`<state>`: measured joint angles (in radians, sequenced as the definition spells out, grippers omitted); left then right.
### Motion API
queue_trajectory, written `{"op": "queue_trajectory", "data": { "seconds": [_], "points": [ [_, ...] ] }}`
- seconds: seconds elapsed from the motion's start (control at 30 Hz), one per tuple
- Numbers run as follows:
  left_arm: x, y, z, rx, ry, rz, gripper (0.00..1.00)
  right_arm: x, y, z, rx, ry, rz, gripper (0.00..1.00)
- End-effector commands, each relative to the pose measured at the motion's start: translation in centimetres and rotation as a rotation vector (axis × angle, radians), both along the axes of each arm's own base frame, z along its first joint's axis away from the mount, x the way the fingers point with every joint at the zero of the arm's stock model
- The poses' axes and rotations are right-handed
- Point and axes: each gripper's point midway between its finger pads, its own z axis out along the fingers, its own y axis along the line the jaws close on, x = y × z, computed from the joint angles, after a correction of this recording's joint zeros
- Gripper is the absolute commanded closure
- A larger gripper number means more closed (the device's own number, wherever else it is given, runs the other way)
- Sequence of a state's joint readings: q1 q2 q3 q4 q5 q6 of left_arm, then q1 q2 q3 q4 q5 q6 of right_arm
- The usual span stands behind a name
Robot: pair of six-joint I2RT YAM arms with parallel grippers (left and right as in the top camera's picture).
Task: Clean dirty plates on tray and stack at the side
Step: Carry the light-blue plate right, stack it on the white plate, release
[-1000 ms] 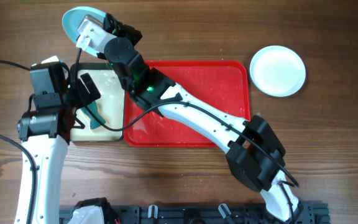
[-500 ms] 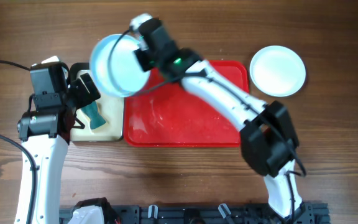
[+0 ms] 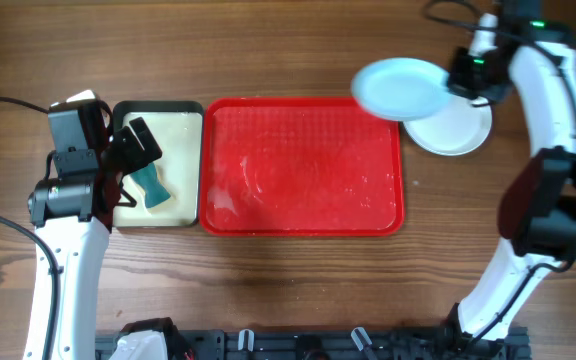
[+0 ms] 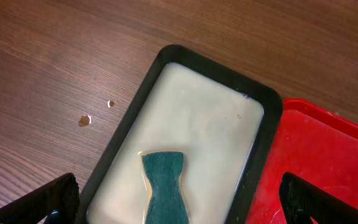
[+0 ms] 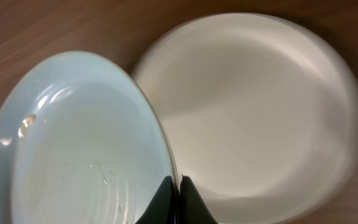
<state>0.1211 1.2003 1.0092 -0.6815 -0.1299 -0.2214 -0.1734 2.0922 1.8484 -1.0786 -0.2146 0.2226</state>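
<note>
Grips a pale aqua plate (image 3: 398,88) by its rim with the right gripper (image 3: 455,85), jaws pinched tight on the edge. Holds it raised near the far right corner of the counter (image 3: 268,40), partly over the far right corner of the red tray (image 3: 298,102) and partly over the left edge of a white plate (image 3: 465,132). White plate flat on the counter, just beside the tray's right rim, toward the far edge. Impossible to tell from either view any contact between the two plates.

Shows, from the right wrist, the aqua plate (image 5: 73,155) on the left with a wet sheen and a few droplets on its inner face. Shows the white plate (image 5: 260,112) behind it on the right, and the closed fingertips (image 5: 161,202) meeting on the aqua rim at the bottom edge.

Hangs the left gripper (image 3: 133,168) wide open over the small black-rimmed tray (image 3: 158,104) at the left side of the counter, holding nothing. Frames, from the left wrist, the two spread fingers (image 4: 48,202) at the bottom corners, with a teal sponge (image 4: 164,186) lying between them on the cream floor of that small tray (image 4: 210,124). Sponge (image 3: 151,188) toward the near end of the small tray in the overhead view.

Small tray's right rim just beside the red tray's left rim, long sides parallel. Red tray in the middle of the counter, glistening with pale wet streaks. A couple of pale specks (image 4: 84,119) on the wood, left of the small tray.
</note>
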Motion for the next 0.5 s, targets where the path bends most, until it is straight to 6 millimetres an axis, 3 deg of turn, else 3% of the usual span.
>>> {"op": "queue_trajectory", "data": {
  "seconds": [0.0, 0.07, 0.17, 0.33, 0.37, 0.4, 0.43, 0.47],
  "points": [
    [0.2, 0.2, 0.7, 0.002, -0.019, -0.001, 0.0, -1.4, -6.2, 1.6, -0.041, -0.014, -0.125, 0.96],
    [0.2, 0.2, 0.7, 0.002, -0.019, -0.001, 0.0, -2.2, -8.5, 1.3, -0.039, -0.005, -0.177, 0.96],
    [0.2, 0.2, 0.7, 0.002, -0.019, -0.001, 0.0, -3.0, -9.9, 0.5, -0.057, 0.014, -0.205, 0.94],
    [0.2, 0.2, 0.7, 0.002, -0.019, -0.001, 0.0, -2.9, -9.4, -0.8, -0.064, 0.019, -0.194, 0.91],
    [0.2, 0.2, 0.7, 0.002, -0.019, -0.001, 0.0, -2.9, -9.3, -0.9, -0.062, 0.023, -0.191, 0.8],
    [0.2, 0.2, 0.7, 0.002, -0.019, -0.001, 0.0, -3.0, -9.1, -0.9, -0.062, 0.027, -0.187, 0.56],
    [0.2, 0.2, 0.7, 0.002, -0.019, -0.001, 0.0, -3.0, -9.0, -0.9, -0.062, 0.03, -0.183, 0.39],
    [0.2, 0.2, 0.7, 0.002, -0.019, -0.001, 0.0, -3.2, -8.8, -0.9, -0.063, 0.031, -0.144, 0.31]
  ]
}}
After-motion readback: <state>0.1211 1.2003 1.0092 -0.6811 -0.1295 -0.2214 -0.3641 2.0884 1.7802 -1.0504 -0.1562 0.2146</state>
